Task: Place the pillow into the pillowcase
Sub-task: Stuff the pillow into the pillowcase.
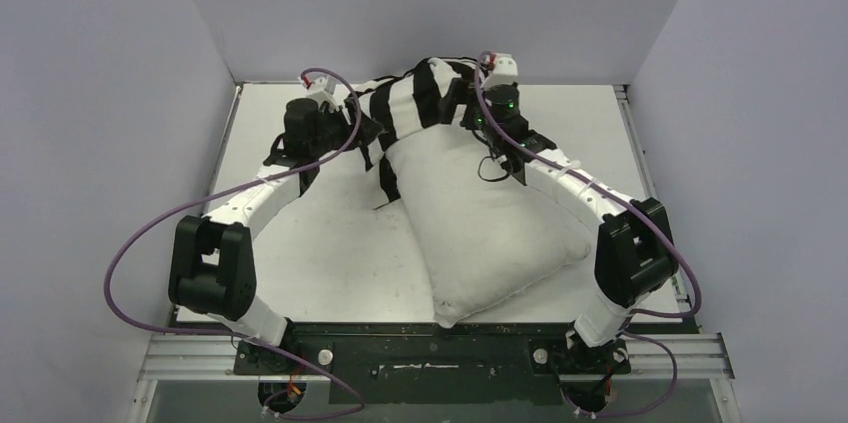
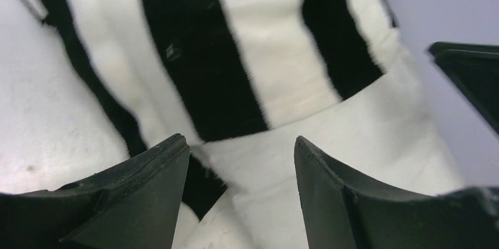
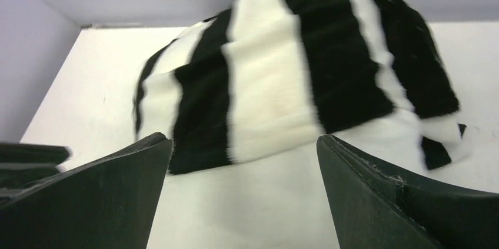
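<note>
Though half-cased, pillow (image 3: 253, 208) before right hand (image 3: 244, 138)

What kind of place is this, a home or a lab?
Most likely a robot lab test cell: plain walls box in a white table, the left arm and right arm are bolted at its near edge, and a pillow sits partly inside a striped pillowcase.

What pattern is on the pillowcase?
The pillowcase has broad black and white stripes, clearest in the right wrist view.
</note>
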`<state>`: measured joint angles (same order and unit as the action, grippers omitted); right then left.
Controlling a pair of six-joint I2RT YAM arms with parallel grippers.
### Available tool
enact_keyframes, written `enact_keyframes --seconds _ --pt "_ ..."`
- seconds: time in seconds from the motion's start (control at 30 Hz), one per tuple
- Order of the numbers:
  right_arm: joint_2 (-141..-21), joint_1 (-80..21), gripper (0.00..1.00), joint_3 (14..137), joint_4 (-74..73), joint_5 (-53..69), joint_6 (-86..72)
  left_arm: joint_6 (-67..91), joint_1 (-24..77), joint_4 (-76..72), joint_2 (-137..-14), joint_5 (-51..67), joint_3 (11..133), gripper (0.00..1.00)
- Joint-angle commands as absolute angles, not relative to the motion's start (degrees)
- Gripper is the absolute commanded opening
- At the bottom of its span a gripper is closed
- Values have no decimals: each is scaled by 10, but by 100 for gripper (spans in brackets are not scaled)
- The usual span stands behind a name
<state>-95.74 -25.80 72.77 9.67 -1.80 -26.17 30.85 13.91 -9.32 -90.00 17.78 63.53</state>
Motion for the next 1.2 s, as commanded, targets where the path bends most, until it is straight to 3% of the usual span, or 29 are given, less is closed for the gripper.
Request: enact_keyframes --seconds 0.0,0.2,0.5,0.57,0.6,0.73,0.83,1.1,1.17 --pt "-971 -338 100 797 -13 -107 -110 338 119 -135 -895 153 568 63" --pt "-1049 -405 100 854 -51 -153 -34 401 98 -229 -935 180 518 64" --pt "-1212 -417 100 935 -85 -192 -29 436 97 -287 -999 190 495 64" --pt "-1236 -407 92 950 -89 -195 -48 444 98 -303 -1009 191 489 64" --pt "-1239 -399 83 950 -85 -185 -61 445 99 -306 -1016 193 490 64" --pt "-1204 -390 28 925 -40 -163 -73 427 106 -305 -1035 189 506 64" --pt "-1178 -389 2 912 -13 -135 -63 407 114 -308 -1052 178 523 65" --pt "-1108 -350 0 838 103 -41 -148 395 153 -366 -1102 163 553 66" --pt "-1101 -345 0 834 119 -42 -164 399 162 -378 -1118 174 563 61"
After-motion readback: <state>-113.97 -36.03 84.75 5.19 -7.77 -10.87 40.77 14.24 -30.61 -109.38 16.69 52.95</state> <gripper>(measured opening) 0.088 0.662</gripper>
